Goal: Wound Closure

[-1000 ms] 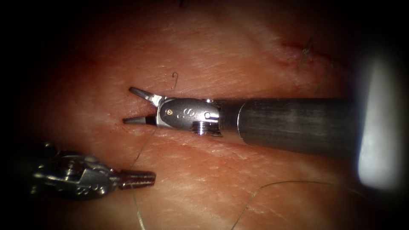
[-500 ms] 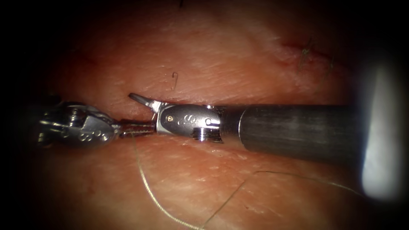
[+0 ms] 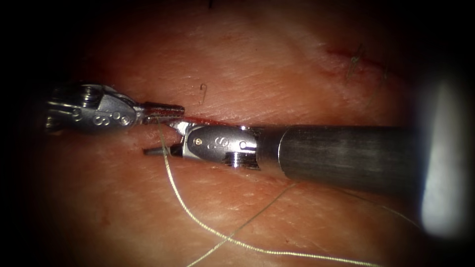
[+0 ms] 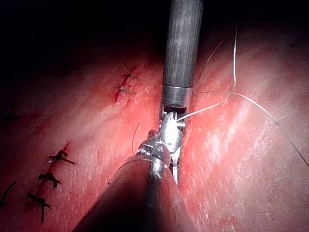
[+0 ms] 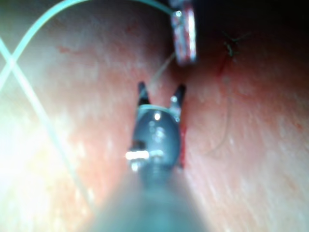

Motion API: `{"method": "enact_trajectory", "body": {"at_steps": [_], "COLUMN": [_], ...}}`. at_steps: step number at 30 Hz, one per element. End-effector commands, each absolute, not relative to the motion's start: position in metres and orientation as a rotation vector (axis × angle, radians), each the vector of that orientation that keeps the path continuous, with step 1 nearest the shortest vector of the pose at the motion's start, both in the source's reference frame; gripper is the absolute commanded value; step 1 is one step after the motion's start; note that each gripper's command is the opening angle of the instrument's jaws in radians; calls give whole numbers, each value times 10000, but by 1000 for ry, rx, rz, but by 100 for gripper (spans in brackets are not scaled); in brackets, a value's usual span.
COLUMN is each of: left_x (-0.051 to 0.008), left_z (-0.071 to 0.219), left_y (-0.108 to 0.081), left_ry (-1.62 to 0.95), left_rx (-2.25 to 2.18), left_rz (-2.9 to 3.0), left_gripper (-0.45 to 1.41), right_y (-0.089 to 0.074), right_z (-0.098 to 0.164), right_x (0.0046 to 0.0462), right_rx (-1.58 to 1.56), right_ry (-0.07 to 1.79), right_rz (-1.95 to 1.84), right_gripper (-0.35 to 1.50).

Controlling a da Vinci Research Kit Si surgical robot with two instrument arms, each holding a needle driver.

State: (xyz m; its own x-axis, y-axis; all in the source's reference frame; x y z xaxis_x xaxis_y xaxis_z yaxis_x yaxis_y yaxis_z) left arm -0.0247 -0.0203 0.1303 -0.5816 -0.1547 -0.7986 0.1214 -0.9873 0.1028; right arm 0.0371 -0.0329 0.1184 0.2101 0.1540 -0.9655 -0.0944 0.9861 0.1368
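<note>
Thread [image 3: 174, 185] runs down and away from my left tool [image 3: 166, 110], whose jaws are clamped on it just above my right tool [image 3: 161, 136]. Right jaws gape wide, holding nothing, with the strand crossing between them; the upper tip is hidden behind the left tool's jaws. Cut [image 3: 208, 120] runs lengthwise behind both tips. Needle: cannot tell where it lies.

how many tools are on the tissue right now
2. The left tool, jaws shut on the thread, is above the open right tool.
</note>
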Motion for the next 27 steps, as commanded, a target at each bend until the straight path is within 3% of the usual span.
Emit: {"method": "enact_trajectory", "body": {"at_steps": [1,27], "left_x": [-253,-237], "left_z": [1316,1394], "left_y": [-199,-188], "left_ry": [-59,-74], "left_rx": [1367,1451], "left_rz": [-2657,-2631], "left_gripper": [-45,-45], "right_y": [-332,-335], "right_z": [1186,1181], "right_x": [378,367], "right_rx": [56,67], "right_ry": [1353,1382], "right_rz": [169,161], "right_gripper": [61,49]}}
